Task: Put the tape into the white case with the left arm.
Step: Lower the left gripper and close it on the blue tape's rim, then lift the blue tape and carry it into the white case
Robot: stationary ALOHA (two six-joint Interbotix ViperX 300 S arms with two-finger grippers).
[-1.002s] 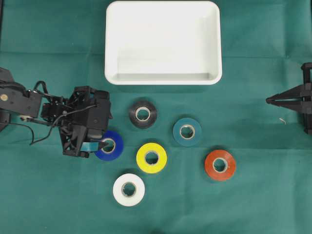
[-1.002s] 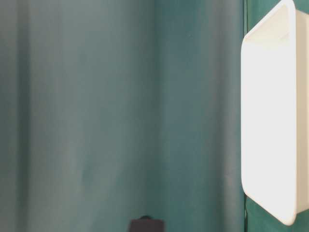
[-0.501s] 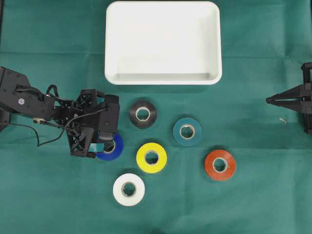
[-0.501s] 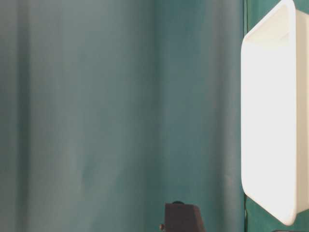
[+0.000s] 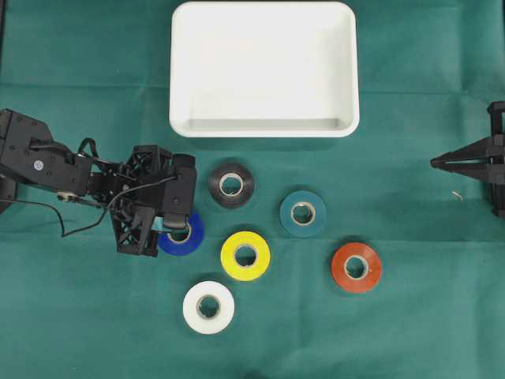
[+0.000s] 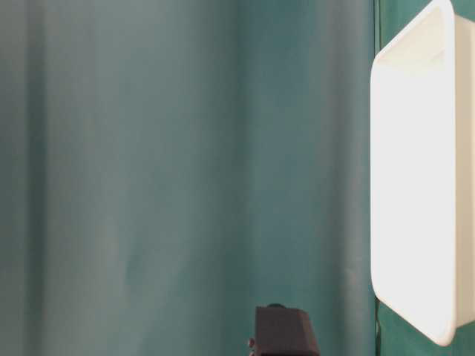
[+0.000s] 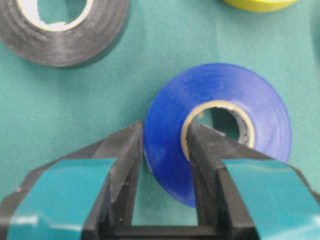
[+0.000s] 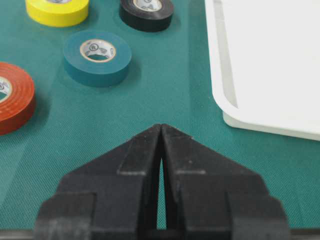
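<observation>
Left gripper (image 7: 162,150) pinched blue tape roll's (image 7: 225,130) wall — lower centre; right gripper (image 8: 161,131) closed, holding nothing.

1. Left end effector (image 5: 167,229) covers the blue tape (image 5: 186,235) roll's near edge from overhead.
2. Table-level view: white case (image 6: 415,178) cut off at the right edge.
3. A blurred dark shape (image 6: 284,332) left of the case, cropped below.

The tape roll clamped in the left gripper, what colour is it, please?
Blue tape roll, clearest in the left wrist view.
</observation>
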